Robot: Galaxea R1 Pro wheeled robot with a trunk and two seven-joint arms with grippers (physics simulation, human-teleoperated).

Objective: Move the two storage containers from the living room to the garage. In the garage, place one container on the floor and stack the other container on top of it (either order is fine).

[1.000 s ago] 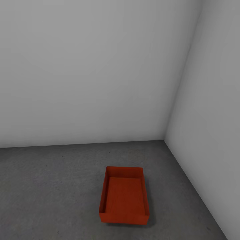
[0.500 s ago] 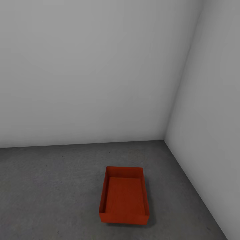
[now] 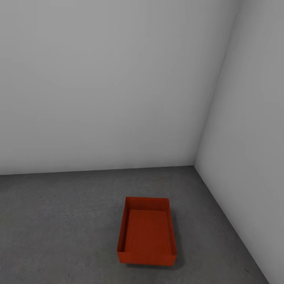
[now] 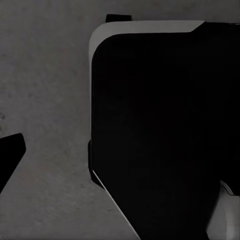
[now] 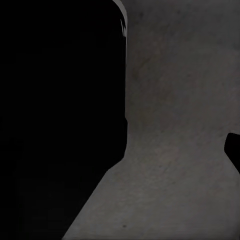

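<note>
One orange-red open-top storage container (image 3: 146, 232) sits on the dark grey speckled garage floor (image 3: 59, 221), near the room's right corner, with its long side running away from me. Whether a second container is nested in it, I cannot tell. In the left wrist view a dark fingertip (image 4: 10, 155) juts in from the picture's edge over bare floor, far from the middle. The right wrist view likewise shows one dark fingertip (image 5: 234, 150) at the edge over floor. Nothing is held between the fingers.
A plain white-grey back wall (image 3: 110, 86) meets a side wall (image 3: 252, 138) to the right of the container. Open floor stretches to the container's left. A large dark part of my own body (image 4: 160, 130) covers much of each wrist view.
</note>
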